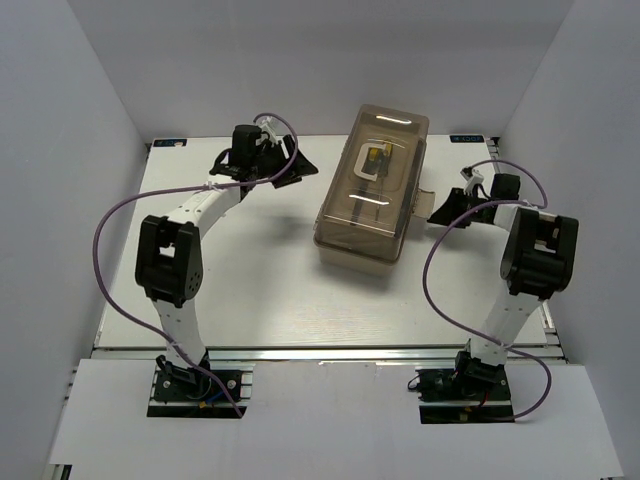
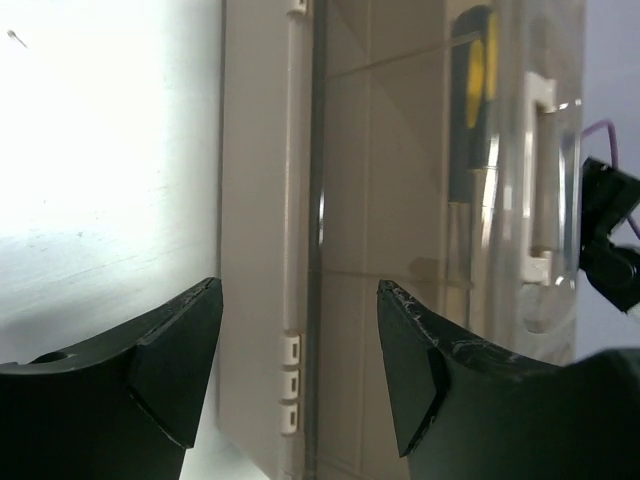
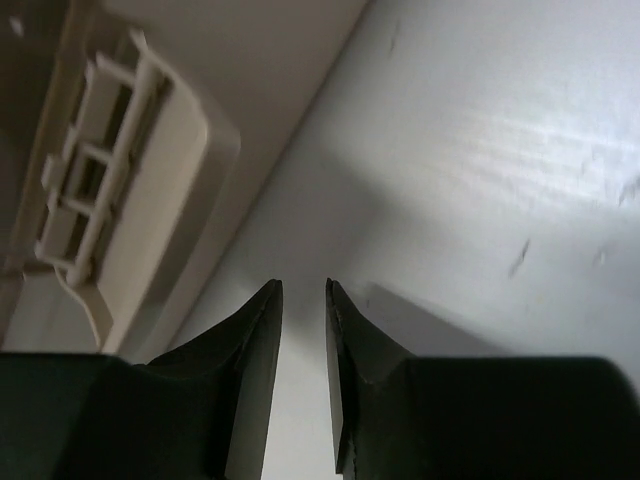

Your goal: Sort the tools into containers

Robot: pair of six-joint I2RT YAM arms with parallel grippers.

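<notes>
The toolbox (image 1: 368, 195) stands in the middle of the table with its smoky translucent lid (image 1: 385, 140) closed. Through the lid I see the yellow-and-black file handle (image 1: 377, 158), also in the left wrist view (image 2: 472, 90), and faint dark slim tools (image 1: 366, 203). The white handle (image 2: 540, 180) lies on the lid. My left gripper (image 1: 305, 165) is open and empty, left of the box's far end, facing its side (image 2: 300, 290). My right gripper (image 1: 437, 215) hovers over the table beside the box's beige latch (image 3: 130, 190). Its jaws (image 3: 304, 285) stand a narrow gap apart, empty.
White walls enclose the table on three sides. The table's far edge runs close behind the toolbox and the left gripper. Purple cables (image 1: 110, 215) loop from both arms. No loose tools or separate trays show on the table.
</notes>
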